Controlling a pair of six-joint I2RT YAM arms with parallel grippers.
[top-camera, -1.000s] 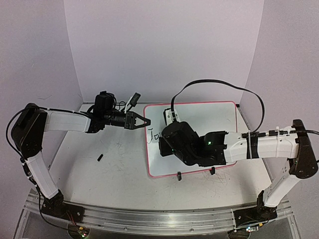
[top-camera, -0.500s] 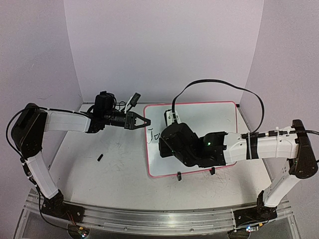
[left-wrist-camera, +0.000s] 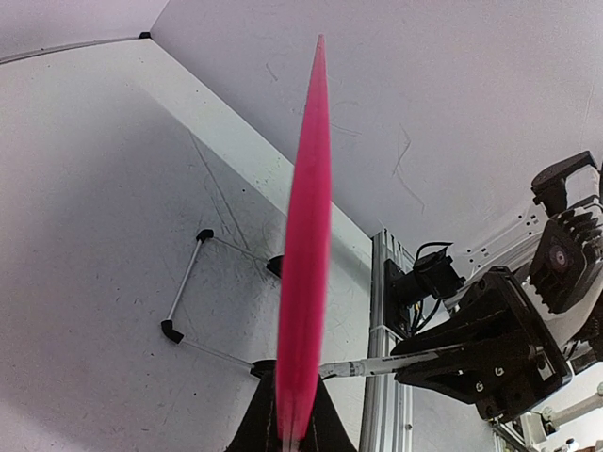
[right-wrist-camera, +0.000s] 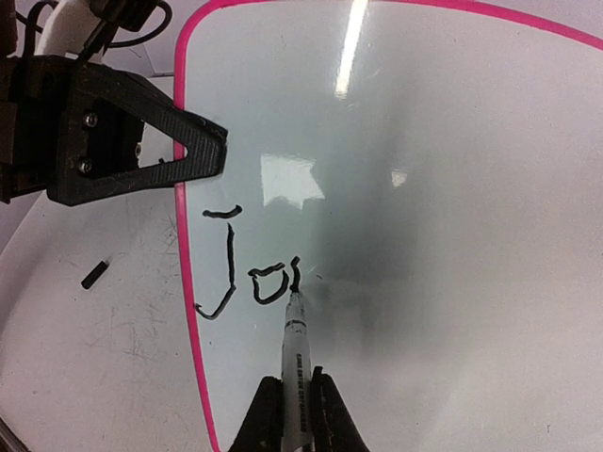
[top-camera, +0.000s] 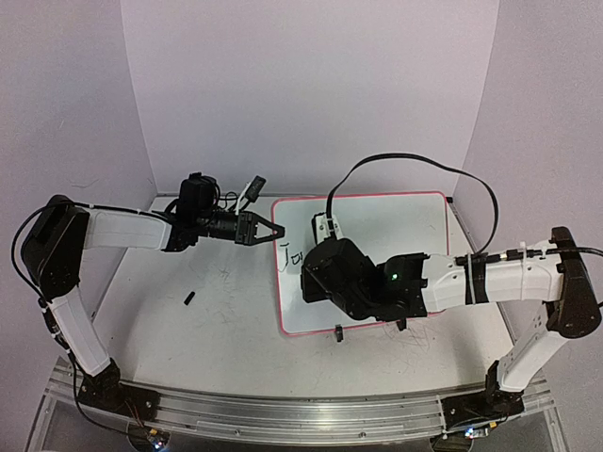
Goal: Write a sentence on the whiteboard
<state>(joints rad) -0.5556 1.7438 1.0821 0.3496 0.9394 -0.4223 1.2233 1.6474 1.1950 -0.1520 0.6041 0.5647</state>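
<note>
The whiteboard, white with a pink border, stands tilted on the table right of centre. My left gripper is shut on its left edge; in the left wrist view that pink edge shows edge-on between my jaws. My right gripper is shut on a white marker. The marker's tip touches the board at the end of the black letters "Joi", close to the left border. The marker also shows in the left wrist view.
A small black marker cap lies on the scribbled grey tabletop left of the board; it also shows in the right wrist view. Two black clips sit on the board's near edge. White walls enclose the table on three sides.
</note>
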